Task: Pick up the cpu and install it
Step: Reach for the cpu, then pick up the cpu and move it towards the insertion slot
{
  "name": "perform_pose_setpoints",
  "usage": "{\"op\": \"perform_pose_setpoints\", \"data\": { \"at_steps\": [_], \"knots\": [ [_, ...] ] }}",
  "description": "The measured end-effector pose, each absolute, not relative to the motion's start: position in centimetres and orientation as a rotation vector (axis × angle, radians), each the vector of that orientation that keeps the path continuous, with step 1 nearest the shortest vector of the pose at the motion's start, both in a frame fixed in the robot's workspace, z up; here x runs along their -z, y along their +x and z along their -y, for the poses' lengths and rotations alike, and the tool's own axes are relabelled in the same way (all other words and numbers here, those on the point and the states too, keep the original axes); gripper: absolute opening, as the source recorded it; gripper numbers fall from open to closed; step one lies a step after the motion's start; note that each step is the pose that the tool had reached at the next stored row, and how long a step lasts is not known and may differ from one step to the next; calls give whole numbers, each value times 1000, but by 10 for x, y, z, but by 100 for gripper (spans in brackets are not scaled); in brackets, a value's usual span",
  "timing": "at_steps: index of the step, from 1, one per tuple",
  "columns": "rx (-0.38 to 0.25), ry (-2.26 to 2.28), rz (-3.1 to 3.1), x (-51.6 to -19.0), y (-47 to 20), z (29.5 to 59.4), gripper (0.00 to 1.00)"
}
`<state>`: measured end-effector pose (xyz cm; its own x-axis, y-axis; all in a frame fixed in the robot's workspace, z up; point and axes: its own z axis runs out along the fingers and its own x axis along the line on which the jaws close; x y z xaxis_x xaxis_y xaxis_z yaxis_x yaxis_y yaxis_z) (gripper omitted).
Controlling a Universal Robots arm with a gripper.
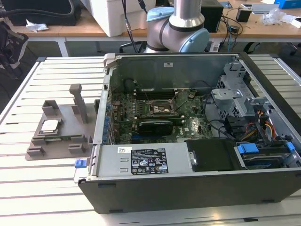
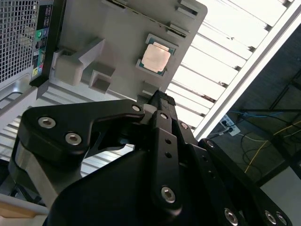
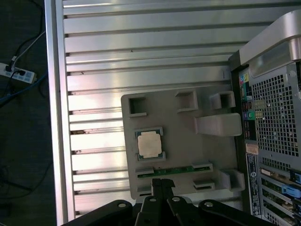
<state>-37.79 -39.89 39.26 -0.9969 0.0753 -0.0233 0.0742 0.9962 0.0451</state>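
Observation:
The cpu is a small silvery square chip lying flat in a recess of the grey plastic holder on the slatted table, at the exterior view's left. Both wrist views look down on it: the cpu sits in the holder. My gripper hangs above the holder's edge, off to one side of the chip and apart from it. Its black fingers are shut together with nothing between them. The black-framed socket lies on the green motherboard inside the open computer case.
A thin green memory stick rests in a slot of the holder, between the chip and my fingers. A grey upright post rises from the holder. The case's perforated rear wall stands right beside the holder. The table edge runs on the far side.

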Motion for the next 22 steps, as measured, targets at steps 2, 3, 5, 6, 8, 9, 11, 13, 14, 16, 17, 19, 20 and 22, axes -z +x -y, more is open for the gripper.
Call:
{"op": "perform_pose_setpoints", "data": {
  "at_steps": [2, 3, 5, 6, 8, 9, 11, 13, 14, 16, 17, 19, 20, 22],
  "knots": [
    [-69, 117, -3114, -393, -378, 399, 11],
    [-69, 117, -3114, -393, -378, 399, 11],
    [-69, 117, -3114, -393, -378, 399, 11],
    [-69, 117, -3114, -393, -378, 399, 11],
    [-69, 117, -3114, -393, -378, 399, 24],
    [-69, 117, -3114, -393, -378, 399, 29],
    [-69, 117, -3114, -393, -378, 399, 42],
    [-69, 117, -3114, -393, -378, 399, 47],
    [-69, 117, -3114, -393, -378, 399, 53],
    [-69, 117, -3114, -393, -378, 399, 60],
    [-69, 117, -3114, -393, -378, 399, 60],
    [-69, 116, -3114, -393, -378, 399, 66],
    [-66, 115, -3114, -393, -378, 399, 66],
    [-52, 82, -3115, -393, -378, 399, 66]
  ]
}}
